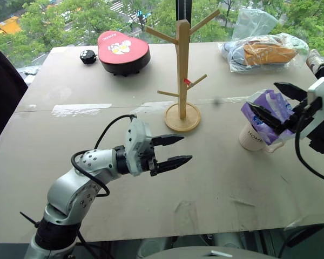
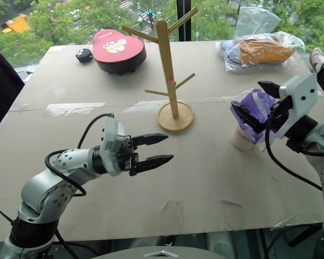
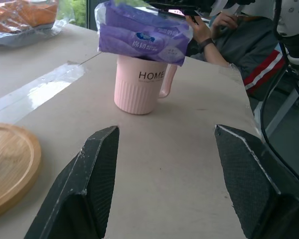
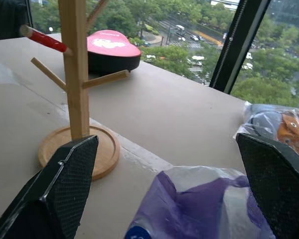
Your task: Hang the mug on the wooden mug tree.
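Left gripper (image 1: pixel 173 149), nearest, hangs over bare table (image 1: pixel 216 183) short of the wooden mug tree (image 1: pixel 182 75), jaws parted, holding nothing. Right of the tree stands the mug (image 1: pixel 252 138), upright, purple-and-white bag (image 1: pixel 270 116) stuffed in its mouth. Right gripper (image 1: pixel 275 102) straddles that bag, jaws spread wide, grasping nothing. Beyond the tree: red-lidded box (image 1: pixel 123 51), bagged items (image 1: pixel 264 51) by the far edge.

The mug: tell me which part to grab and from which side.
Grip the mug by its ribbed wall below the rim, coming in level from the robot's right with the right pincer, which is open beside it. A purple-and-white plastic bag sits in the mouth, so a rim or top-down grip looks blocked. That probably leaves the loop handle free for a peg on the wooden mug tree.
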You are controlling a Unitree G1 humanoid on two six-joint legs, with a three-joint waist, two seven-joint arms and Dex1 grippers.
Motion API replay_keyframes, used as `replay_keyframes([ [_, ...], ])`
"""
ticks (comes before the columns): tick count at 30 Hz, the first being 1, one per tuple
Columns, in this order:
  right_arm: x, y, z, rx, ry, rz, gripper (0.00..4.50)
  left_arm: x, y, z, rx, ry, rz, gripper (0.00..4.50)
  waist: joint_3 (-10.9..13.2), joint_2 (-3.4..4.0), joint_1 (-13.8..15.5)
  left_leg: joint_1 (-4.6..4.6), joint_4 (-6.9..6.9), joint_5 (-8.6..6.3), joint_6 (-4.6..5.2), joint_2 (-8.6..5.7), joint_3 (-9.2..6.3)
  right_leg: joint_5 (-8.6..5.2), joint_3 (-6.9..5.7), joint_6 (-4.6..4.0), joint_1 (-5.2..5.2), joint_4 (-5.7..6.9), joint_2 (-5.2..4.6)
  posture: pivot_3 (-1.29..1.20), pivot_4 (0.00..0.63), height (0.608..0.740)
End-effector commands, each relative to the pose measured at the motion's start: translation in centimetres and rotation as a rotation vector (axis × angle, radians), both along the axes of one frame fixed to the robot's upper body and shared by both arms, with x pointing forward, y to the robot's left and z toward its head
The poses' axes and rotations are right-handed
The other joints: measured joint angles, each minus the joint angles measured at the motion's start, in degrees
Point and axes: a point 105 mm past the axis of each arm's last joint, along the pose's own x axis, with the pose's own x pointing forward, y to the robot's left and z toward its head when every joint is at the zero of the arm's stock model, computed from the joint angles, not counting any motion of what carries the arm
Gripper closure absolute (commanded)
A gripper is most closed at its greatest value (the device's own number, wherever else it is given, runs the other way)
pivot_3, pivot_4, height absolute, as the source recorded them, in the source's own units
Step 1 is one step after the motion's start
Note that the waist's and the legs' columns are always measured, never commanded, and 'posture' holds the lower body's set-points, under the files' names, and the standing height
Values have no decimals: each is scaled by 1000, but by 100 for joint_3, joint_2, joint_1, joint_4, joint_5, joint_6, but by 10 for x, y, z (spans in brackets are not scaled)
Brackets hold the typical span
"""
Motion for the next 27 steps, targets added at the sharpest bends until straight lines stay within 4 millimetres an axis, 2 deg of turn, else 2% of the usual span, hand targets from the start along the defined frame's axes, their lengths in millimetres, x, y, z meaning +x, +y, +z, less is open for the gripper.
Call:
replay_keyframes([
  [1,-4,-22,3,-3,47,-91,9,-2,-8,20,-21,-68,-48,1360,0,-3,15,-1,7,0,0,0,1,0,0,0,1,6,-1,0,150,740],
  [8,-4,-35,-7,64,164,-154,9,2,-10,32,-45,-110,-39,1360,0,-4,-36,-1,44,0,0,0,9,2,8,0,2,38,2,0,150,740],
  [11,-3,-34,-18,91,232,-151,9,0,-11,38,-60,-138,-47,1360,0,-4,-41,-1,58,0,0,0,9,4,7,0,8,42,2,0,150,740],
  [16,-1,-28,-22,135,278,-128,9,1,-12,42,-42,-181,-42,1360,0,-4,-48,0,68,0,0,0,10,8,6,-1,14,43,2,0,150,740],
  [27,5,-33,-52,-16,375,-184,9,1,-12,45,-26,-208,-42,1360,-5,-10,-52,0,72,0,0,-1,9,10,3,-2,15,45,2,0,150,740],
])
